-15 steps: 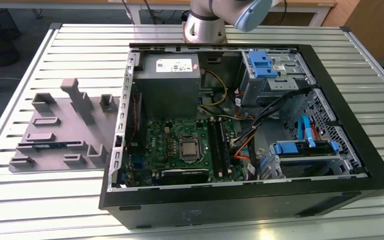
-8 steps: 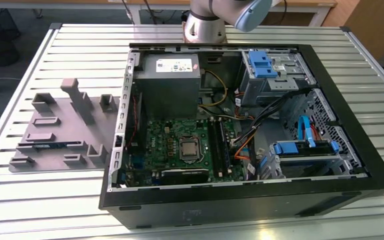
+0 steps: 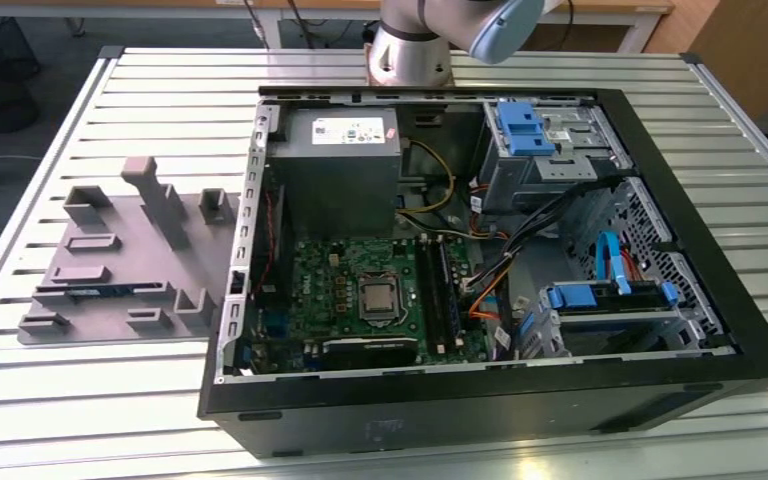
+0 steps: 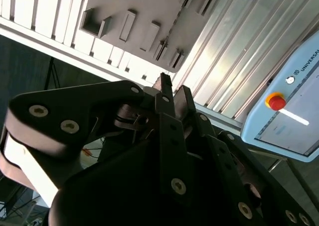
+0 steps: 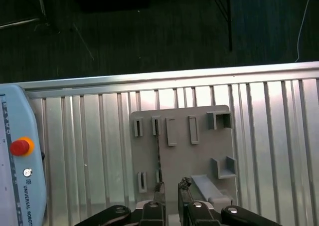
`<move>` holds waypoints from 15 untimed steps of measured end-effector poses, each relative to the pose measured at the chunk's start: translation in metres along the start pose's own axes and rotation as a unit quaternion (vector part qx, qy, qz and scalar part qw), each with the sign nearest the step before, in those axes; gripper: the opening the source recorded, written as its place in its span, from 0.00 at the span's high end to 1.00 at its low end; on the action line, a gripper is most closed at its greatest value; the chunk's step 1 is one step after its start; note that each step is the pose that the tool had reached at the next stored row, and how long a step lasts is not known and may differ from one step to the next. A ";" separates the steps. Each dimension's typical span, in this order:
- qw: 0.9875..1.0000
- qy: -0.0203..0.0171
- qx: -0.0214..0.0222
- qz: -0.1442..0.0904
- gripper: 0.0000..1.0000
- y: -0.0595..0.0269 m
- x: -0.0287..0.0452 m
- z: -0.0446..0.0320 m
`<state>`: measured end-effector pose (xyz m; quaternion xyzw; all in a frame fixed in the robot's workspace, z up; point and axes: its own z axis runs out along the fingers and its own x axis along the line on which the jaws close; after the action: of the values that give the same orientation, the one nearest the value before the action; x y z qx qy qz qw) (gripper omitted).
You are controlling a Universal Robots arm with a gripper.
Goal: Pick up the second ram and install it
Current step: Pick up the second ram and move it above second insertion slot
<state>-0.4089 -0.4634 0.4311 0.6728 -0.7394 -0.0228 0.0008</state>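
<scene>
**Handling a thin blue board that stands on edge**

The second ram stands on its long edge in a slot of the grey tray. It is on the exterior view's left, well apart from the open computer case and its green motherboard.

I judge it light and stiff but fragile, a thin board with chips that would not bear bending or a hard squeeze. The soundest hold looks to be across its flat faces, near the middle of the upper edge.

In the first wrist view the gripper hangs above the tray. Its jaws are slightly apart with nothing between them, roughly in line with the stick's thin dark edge.

The slatted metal worktop is ribbed and shiny. A pale blue pendant lies near the tray, and dark floor lies past the worktop's edge.
</scene>
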 end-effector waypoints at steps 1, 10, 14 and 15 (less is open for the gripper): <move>1.000 -0.001 0.000 0.003 0.75 0.0000 0.0000 0.0008; 1.000 -0.003 0.001 0.031 0.75 -0.0006 0.0005 0.0156; 0.999 -0.003 0.001 0.038 0.75 -0.0008 0.0007 0.0227; 0.999 -0.003 0.001 0.039 0.75 -0.0009 0.0007 0.0236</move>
<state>-0.4088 -0.4634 0.4075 0.6437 -0.7649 -0.0240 -0.0011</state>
